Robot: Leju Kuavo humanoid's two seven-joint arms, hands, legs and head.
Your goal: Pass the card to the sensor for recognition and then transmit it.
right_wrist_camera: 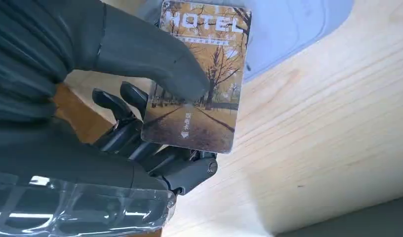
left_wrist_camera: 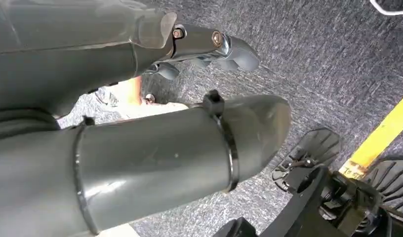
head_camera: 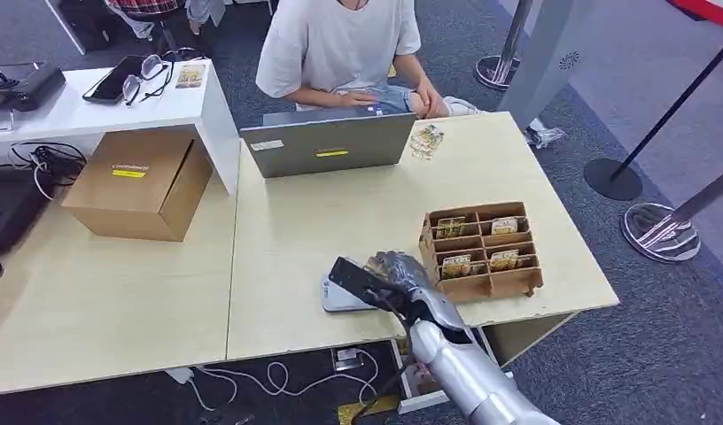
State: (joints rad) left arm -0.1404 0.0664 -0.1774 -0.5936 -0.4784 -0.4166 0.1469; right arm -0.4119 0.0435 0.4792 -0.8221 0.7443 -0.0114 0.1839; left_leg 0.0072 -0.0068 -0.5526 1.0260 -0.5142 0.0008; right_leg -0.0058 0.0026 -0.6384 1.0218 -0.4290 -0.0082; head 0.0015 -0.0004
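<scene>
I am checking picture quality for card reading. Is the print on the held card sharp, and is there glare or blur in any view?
Right wrist view: the autumn-tree hotel card is sharp, its large print readable; the right robot hand holds it; glare on the clear cover near the wrist. Head view: even light, card too small to read. Left wrist view: the near grey arm parts look soft.

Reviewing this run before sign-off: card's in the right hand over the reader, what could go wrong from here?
1. The right hand holds the hotel card mostly by thumb pressure on its face; it may slip as it nears the sensor.
2. The sensor sits close to the table's near edge; a nudge could push it off.
3. The card organizer stands just beside the hand; the handover swing might clip it.
</scene>
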